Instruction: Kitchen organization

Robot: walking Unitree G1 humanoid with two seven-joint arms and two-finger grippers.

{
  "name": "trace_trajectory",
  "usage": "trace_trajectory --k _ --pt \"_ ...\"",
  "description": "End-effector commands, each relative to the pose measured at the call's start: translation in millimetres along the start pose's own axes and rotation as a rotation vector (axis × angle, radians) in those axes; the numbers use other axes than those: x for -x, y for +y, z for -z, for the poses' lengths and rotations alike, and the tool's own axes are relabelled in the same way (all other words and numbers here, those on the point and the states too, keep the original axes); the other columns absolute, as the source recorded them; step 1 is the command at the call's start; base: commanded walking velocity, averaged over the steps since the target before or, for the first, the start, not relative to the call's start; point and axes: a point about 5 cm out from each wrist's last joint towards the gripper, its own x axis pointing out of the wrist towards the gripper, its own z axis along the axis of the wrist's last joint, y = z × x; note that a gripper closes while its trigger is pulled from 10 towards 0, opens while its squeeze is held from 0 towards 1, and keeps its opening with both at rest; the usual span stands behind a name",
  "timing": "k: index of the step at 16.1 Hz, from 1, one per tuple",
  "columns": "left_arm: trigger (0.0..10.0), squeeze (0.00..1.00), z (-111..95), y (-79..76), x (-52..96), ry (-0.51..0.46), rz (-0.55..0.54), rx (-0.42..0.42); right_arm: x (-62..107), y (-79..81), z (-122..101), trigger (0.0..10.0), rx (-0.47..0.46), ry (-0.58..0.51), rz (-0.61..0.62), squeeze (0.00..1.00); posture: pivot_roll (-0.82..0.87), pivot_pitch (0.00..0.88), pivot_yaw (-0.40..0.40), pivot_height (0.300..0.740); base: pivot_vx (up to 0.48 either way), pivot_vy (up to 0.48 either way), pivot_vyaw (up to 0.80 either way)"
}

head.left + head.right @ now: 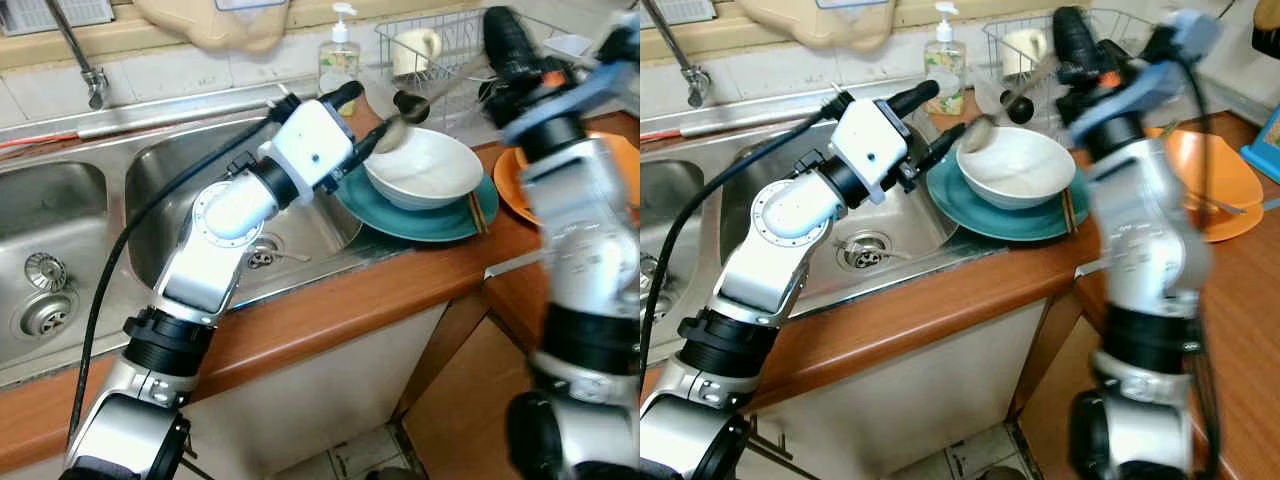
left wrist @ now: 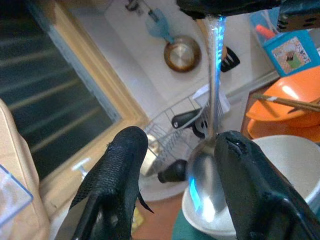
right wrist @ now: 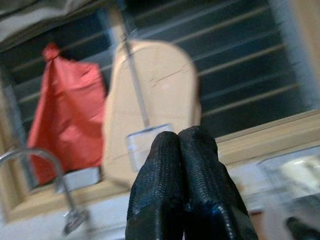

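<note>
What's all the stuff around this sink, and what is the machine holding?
Stainless steel double sink: one, silver, set in the wooden counter.
Round teal plate: one, on the counter beside the sink.
White ceramic bowl: one, on the teal plate.
Long metal spoon: one, silver, bowl end over the white bowl's rim.
Orange plates: two, right of the teal plate.
Clear soap pump bottle: one, behind the sink.
Wire dish rack: one, at the back, holding a cream mug.
Left gripper: open, fingers either side of the spoon.
Right gripper: shut, raised by the rack.
</note>
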Motion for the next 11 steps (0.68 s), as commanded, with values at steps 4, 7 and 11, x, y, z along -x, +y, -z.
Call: trace_trajectory --k 4,7,11 --pt "0.0 0.00 12 -5.0 -0.2 0.067 0.034 0.063 -1.1 23.4 16 0.0 -0.038 0.040 -0.061 0.00 -0.14 0.000 0.044 0.740 0.000 0.000 0.00" --pt "0.8 0.00 19 -3.7 1.9 0.112 0.020 0.057 -0.4 32.3 23 0.0 -0.048 0.059 -0.085 0.00 -0.14 0.000 0.051 0.740 0.000 0.000 0.00" --pt "0.0 0.00 21 -3.8 2.4 0.122 0.029 0.094 0.4 36.3 26 0.0 -0.056 0.065 -0.094 0.00 -0.14 0.000 0.051 0.740 0.000 0.000 0.00"
